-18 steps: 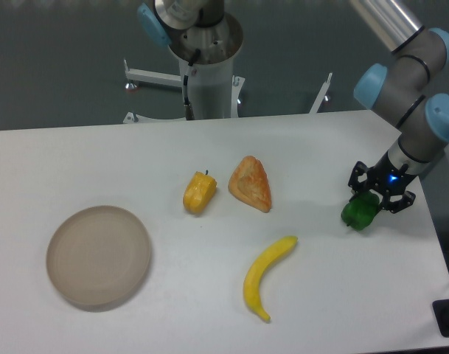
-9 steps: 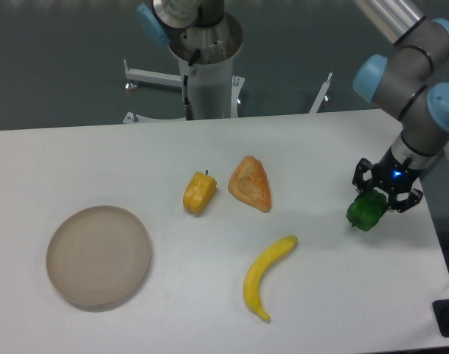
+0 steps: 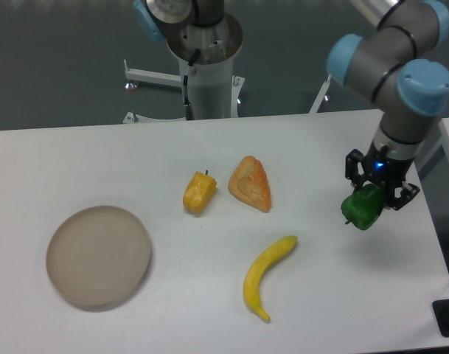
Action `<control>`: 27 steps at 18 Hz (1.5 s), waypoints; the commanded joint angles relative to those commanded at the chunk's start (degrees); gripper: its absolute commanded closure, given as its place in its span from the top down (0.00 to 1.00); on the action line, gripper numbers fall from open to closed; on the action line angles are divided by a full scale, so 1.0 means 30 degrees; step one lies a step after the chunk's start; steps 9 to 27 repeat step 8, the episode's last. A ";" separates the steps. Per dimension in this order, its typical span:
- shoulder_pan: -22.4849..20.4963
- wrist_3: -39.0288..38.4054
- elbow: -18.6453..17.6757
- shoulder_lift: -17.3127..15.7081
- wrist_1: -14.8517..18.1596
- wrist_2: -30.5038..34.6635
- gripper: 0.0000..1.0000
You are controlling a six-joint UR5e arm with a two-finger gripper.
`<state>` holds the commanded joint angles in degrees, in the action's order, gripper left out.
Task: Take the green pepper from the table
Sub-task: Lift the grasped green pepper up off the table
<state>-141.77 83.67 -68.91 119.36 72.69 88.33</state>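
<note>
One hand point(image 3: 374, 193) grips the green pepper point(image 3: 362, 209); no writing legible.

You get even, fairly bright overhead light that leaves the table point(image 3: 77, 155) a flat white and only faint, soft shadows under what lies on it. The floor behind stays dim. Focus is slightly soft throughout, with mild glare on the arm's metal tube at the top right.

A round beige plate point(image 3: 99, 255) lies at the left. A yellow pepper point(image 3: 199, 192) sits near the middle, just beside a pastry wedge point(image 3: 251, 184). A banana point(image 3: 266, 276) lies below them.
</note>
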 joint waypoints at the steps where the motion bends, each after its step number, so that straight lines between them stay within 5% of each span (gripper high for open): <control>1: 0.0000 0.0000 0.0000 -0.0001 0.0000 -0.0029 0.33; 27: 0.0029 -0.0029 -0.0029 -0.0147 0.0000 -0.0117 0.33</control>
